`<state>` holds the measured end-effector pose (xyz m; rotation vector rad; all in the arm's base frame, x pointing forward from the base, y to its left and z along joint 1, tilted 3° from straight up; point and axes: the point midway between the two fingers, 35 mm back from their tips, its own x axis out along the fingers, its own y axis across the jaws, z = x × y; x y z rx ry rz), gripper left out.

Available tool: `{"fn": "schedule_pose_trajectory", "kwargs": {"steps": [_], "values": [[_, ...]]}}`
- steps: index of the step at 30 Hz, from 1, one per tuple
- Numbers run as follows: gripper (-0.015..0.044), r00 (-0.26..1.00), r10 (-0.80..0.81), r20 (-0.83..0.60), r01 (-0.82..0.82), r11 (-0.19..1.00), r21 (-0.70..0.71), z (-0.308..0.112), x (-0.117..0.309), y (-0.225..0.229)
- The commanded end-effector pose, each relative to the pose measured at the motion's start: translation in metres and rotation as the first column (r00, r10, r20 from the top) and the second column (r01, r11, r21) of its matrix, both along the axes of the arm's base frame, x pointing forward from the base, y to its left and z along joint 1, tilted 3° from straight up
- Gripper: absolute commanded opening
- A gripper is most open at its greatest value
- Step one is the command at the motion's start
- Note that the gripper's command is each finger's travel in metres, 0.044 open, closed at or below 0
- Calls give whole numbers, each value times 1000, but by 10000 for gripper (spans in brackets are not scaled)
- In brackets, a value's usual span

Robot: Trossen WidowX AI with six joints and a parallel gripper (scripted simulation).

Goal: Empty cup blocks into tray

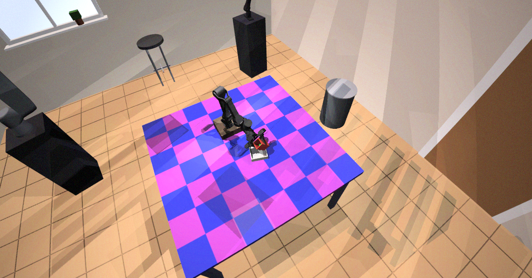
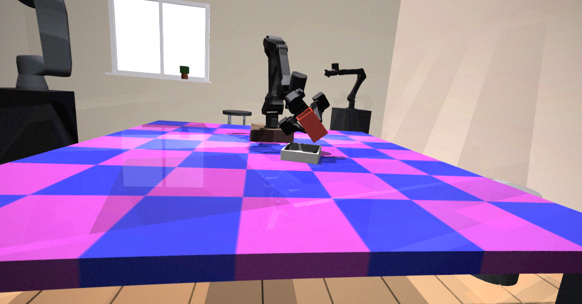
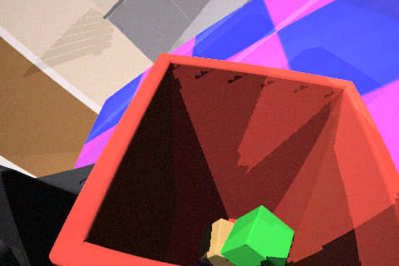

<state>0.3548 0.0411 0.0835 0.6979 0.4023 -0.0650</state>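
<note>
Cup: red (image 1: 262, 145) (image 2: 312, 125) (image 3: 266, 68), off the surface (image 1: 237, 187) (image 2: 301, 225) (image 3: 345, 58), tilted above the tray, apart from it.
Blocks: one green (image 3: 259, 237) and one tan (image 3: 219, 237) visible inside the cup; full count cannot be told.
Gripper: closed on the cup (image 1: 256, 138) (image 2: 304, 115), fingers at opposite sides.
Tray: pale, shallow (image 1: 259, 159) (image 2: 300, 156), upright on the surface; no block seen in its visible part.
Done: cup lifted, brought over the tray, tilt partly made.
Left: judged to need further tipping until all blocks drop, cup kept out of the tray.
</note>
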Motion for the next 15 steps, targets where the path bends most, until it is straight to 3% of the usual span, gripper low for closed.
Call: {"fn": "schedule_pose_trajectory", "kwargs": {"steps": [1,15], "values": [[0,999,-42,-4,43,994,96,1,1,0],[0,987,-149,-54,159,917,366,0,2,0]]}}
